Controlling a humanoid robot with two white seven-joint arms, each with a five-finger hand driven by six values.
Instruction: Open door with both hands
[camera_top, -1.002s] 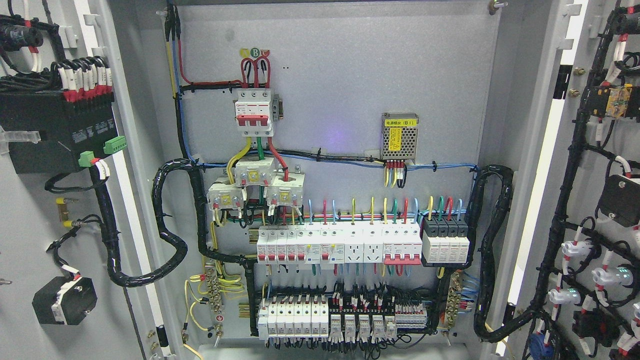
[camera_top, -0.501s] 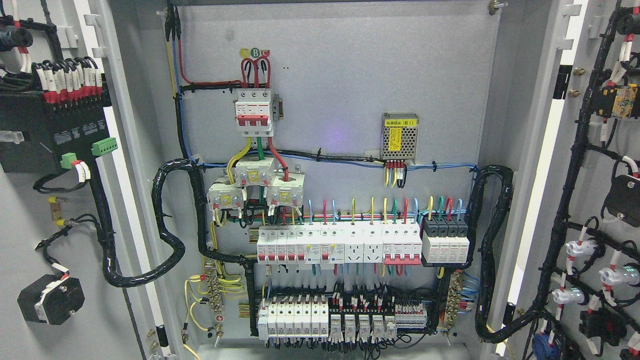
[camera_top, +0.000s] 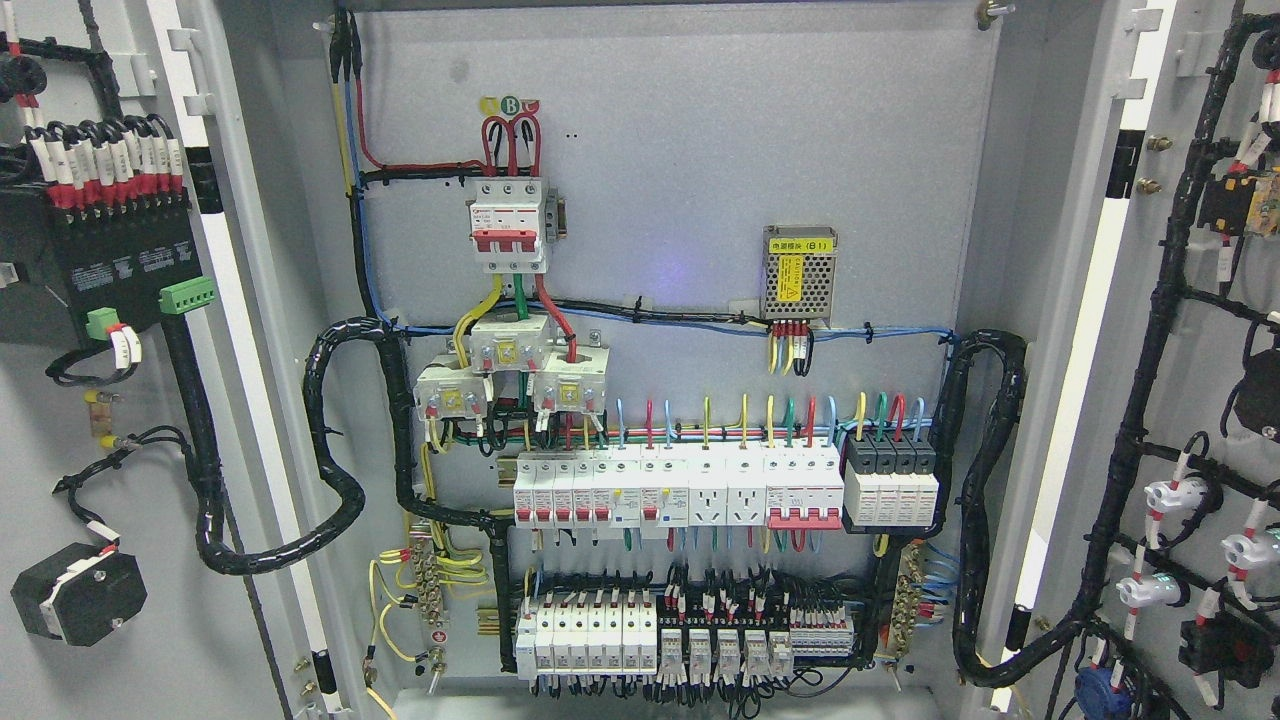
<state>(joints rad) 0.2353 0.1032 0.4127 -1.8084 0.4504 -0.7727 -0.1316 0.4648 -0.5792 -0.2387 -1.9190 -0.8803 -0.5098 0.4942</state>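
Note:
The grey electrical cabinet stands with both doors swung outward. The left door (camera_top: 60, 640) shows its inner face at the picture's left, carrying a black module (camera_top: 95, 270) and black wiring. The right door (camera_top: 1180, 420) shows its inner face at the picture's right, with black cable runs and small white parts. Between them the back panel (camera_top: 700, 150) is fully exposed, with a red-handled main breaker (camera_top: 508, 225) and rows of white breakers (camera_top: 680, 490). Neither of my hands or arms appears in the head view.
A perforated power supply with a yellow label (camera_top: 799, 273) hangs on the back panel. Thick black cable looms (camera_top: 340, 480) loop from the panel to each door. Terminal blocks (camera_top: 690, 635) fill the cabinet's bottom row.
Both doors have swung further outward: the left door's parts slid left and the right door's parts slid right in the picture. The back panel has not moved.

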